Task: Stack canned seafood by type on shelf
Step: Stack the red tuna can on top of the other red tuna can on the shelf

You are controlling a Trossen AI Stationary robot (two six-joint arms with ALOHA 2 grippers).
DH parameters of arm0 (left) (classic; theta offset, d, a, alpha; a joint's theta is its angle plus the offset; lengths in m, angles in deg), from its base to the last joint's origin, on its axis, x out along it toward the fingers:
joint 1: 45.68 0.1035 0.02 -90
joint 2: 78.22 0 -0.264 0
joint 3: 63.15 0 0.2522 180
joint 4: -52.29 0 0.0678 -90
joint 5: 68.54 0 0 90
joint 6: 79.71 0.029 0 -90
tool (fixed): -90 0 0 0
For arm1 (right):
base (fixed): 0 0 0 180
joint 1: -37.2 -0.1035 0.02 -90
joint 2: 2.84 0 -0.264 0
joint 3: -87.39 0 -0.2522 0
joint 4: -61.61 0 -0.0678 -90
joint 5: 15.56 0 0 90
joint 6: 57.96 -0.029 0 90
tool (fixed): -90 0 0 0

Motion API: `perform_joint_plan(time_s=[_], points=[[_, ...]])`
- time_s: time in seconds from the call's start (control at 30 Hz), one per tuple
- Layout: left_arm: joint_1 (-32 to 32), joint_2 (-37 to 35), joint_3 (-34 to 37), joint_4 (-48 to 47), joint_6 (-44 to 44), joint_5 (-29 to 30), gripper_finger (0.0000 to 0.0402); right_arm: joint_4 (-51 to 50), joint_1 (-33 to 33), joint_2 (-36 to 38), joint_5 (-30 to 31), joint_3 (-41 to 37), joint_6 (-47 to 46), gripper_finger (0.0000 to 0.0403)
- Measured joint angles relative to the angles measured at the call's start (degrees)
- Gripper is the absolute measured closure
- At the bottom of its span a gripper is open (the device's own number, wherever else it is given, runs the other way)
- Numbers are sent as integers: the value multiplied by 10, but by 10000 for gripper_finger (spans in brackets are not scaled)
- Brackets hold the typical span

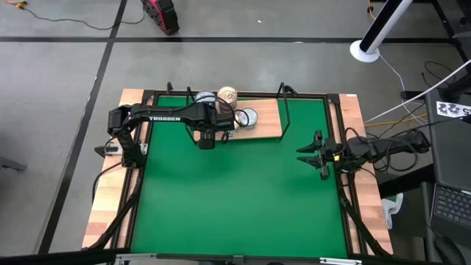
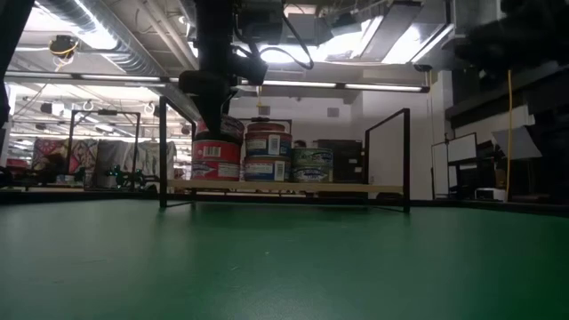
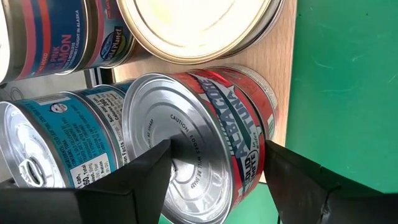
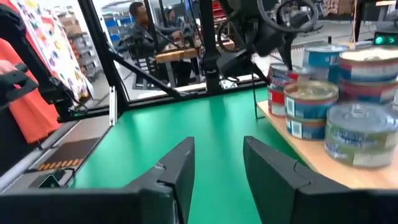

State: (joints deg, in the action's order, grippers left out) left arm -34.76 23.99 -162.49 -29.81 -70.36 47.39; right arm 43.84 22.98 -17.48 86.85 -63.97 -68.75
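Note:
The shelf (image 1: 268, 118) is a light wooden board with a black wire frame at the table's far edge, and it carries several tins of canned seafood. My left gripper (image 1: 210, 125) points down over the shelf's left part, part open around a red-labelled, silver-lidded tin (image 3: 186, 155). That tin sits on a second red tin (image 2: 216, 166). Beside them are a blue-labelled tin (image 3: 68, 143), a gold-lidded tin (image 3: 193, 25) and a silver-lidded tin (image 1: 247, 118). My right gripper (image 1: 321, 154) moves, part open, at the table's right side, above the green mat. My left gripper comes from above, pointing down, with one finger (image 3: 149, 174) over the top red tin's lid and the other by its wall's lower edge. The tin stands upright on the lower red tin.
The upright wire frame (image 2: 407, 160) closes the shelf's right end. Neighbouring stacks stand close to the held tin (image 2: 267, 151). The green mat (image 1: 235, 191) spreads toward the near edge. Pale wooden planks (image 1: 103, 213) flank the mat. People sit in the room beyond (image 4: 140, 25).

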Motion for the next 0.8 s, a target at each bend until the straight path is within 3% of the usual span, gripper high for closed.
perform_joint_plan(time_s=[0.57,0.8], points=[[0,0,0,0,0,0,164,89,0,65,12,-140,-31,267],[0,0,0,1,-2,0,164,87,0,67,35,-142,-25,267]])
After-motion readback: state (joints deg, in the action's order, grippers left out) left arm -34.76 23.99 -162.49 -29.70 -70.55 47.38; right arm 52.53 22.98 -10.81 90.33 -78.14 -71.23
